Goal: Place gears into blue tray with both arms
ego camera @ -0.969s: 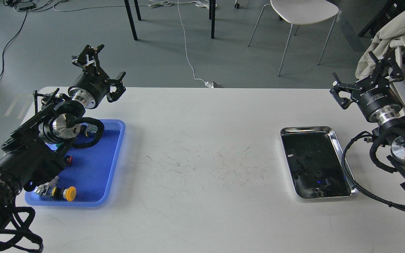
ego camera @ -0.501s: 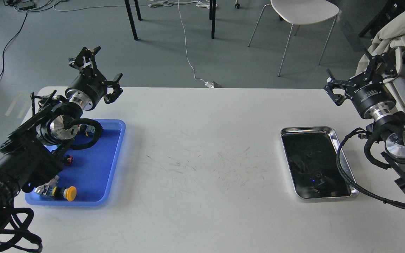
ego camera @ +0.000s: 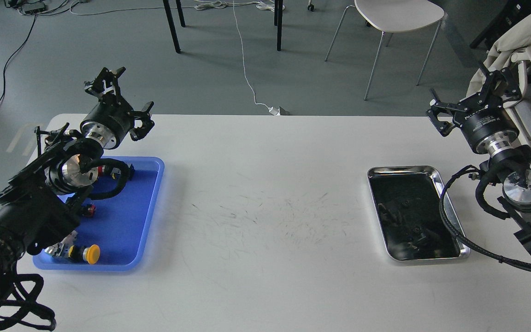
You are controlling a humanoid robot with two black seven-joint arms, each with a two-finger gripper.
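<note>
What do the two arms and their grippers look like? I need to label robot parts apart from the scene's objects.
Both arms are matte black with polished silver joint rings. The left arm and right arm each carry looping black ribbed cables. The left gripper and right gripper are black skeletal claw fingers on a black cylindrical body; the right one's body shows small white lettering, too small to read.

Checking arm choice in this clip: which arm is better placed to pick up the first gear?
Right, probably. The right gripper hangs open near the silver tray, where the gears lie. The left gripper, also open, is over by the blue tray, across the table from them.
</note>
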